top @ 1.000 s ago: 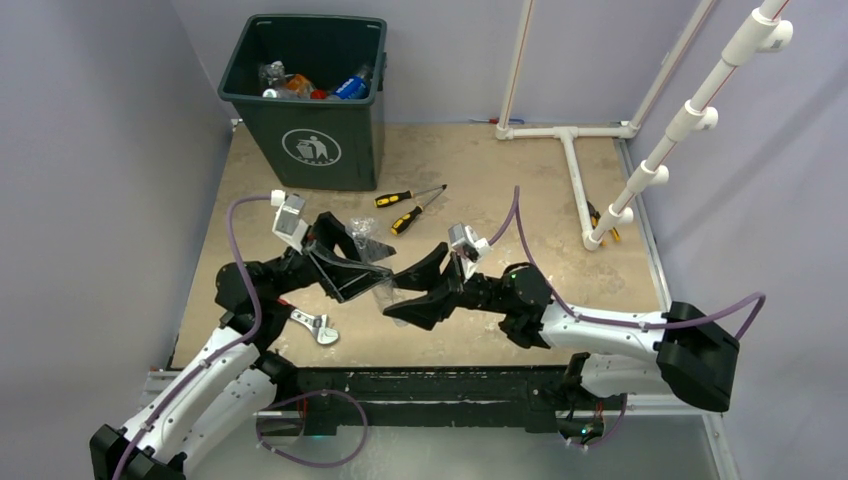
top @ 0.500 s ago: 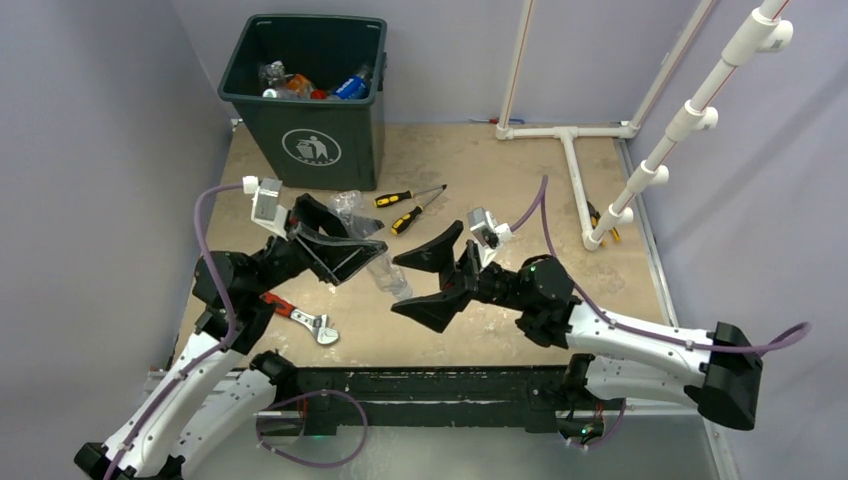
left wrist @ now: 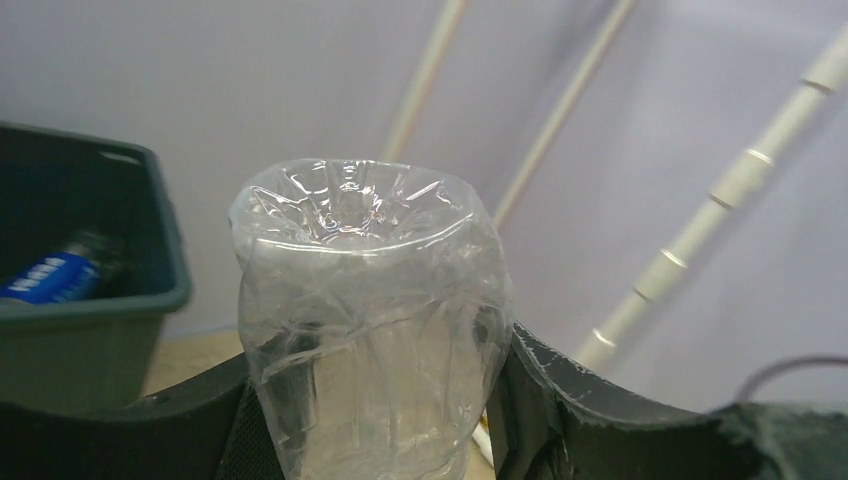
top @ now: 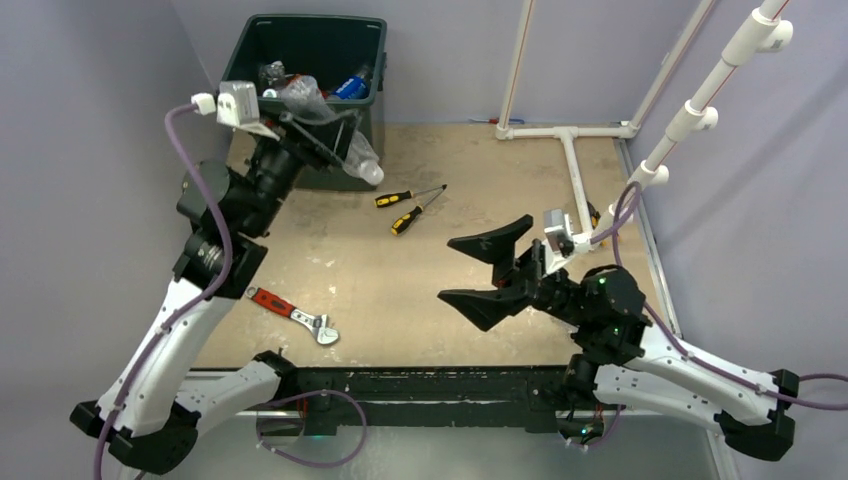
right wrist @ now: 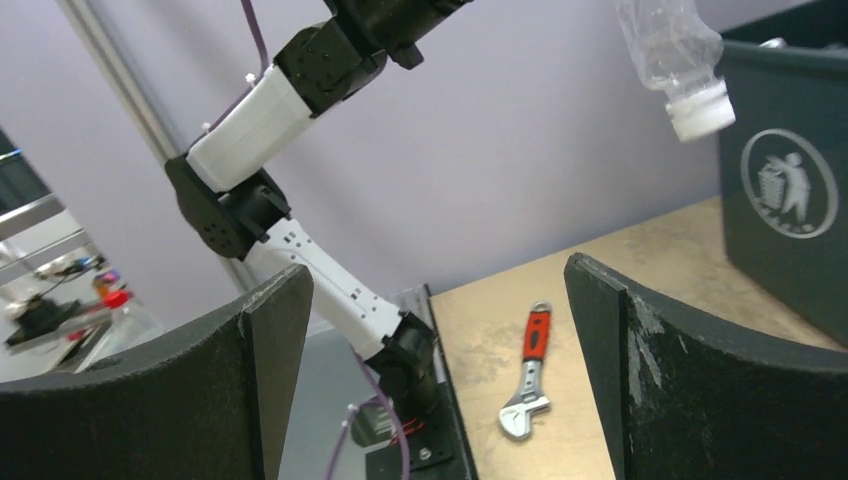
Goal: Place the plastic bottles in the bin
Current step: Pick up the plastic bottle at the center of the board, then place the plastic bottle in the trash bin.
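**Top external.**
- Item one: the bin (top: pixel 310 18), at the far left of the counter (top: pixel 480 170). It is already stocked with binned bottles (top: pixel 350 87), one blue-labelled, the rest too jumbled for us to number.
- Item two: the held bottle (top: pixel 358 160), clear and crumpled, white cap pointing down. It is clamped in the left pincer (top: pixel 325 125), raised at the bin's near side. From here we cannot tell whether it hangs over the opening or just in front of it.
- The right pincer (top: pixel 447 268) is spread wide and carries nothing, high over the counter's right half.
- We find no other bottle on the counter. Two screwdrivers (top: pixel 410 208) and a wrench (top: pixel 292 310) lie there and are no part of the lot.

**Left wrist.** The bottle's dented base faces the lens, gripped on both sides by the fingers (left wrist: pixel 600 410). A corner of the bin sits lower left with a blue-labelled bottle inside.

**Right wrist.** The fingers stand apart with nothing between them. The bottle hangs cap-down, high beside the bin's logo wall.

**Standing, in our judgement:** nearly complete — this looks to be the last bottle. What is left is the carry over the opening, then the release.
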You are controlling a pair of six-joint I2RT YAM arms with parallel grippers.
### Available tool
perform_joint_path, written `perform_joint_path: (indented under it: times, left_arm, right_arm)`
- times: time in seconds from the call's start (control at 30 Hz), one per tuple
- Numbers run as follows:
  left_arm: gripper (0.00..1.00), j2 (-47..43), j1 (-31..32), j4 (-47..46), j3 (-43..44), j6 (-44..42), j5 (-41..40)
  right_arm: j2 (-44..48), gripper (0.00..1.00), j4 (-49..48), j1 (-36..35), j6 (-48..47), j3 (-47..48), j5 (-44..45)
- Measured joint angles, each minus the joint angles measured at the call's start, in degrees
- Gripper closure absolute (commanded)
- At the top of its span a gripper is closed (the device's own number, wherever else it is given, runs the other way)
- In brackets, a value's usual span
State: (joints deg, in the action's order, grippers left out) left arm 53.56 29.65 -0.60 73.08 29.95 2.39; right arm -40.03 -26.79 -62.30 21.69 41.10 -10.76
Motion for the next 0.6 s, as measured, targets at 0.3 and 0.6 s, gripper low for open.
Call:
perform_joint_path:
  times: [0.3, 0.6]
  left_arm:
    - [1.00, 17.0, -5.9, 0.2, 19.8, -7.5, -14.0]
    - [1.00, 35.9, -25.8, -11.3, 25.5, 9.4, -10.7]
  right_arm:
    - [4.6, 0.01, 8.7, 0.0, -2.4, -2.2, 8.6]
    - [4.2, 0.01, 17.1, 0.0, -2.4, -5.4, 13.0]
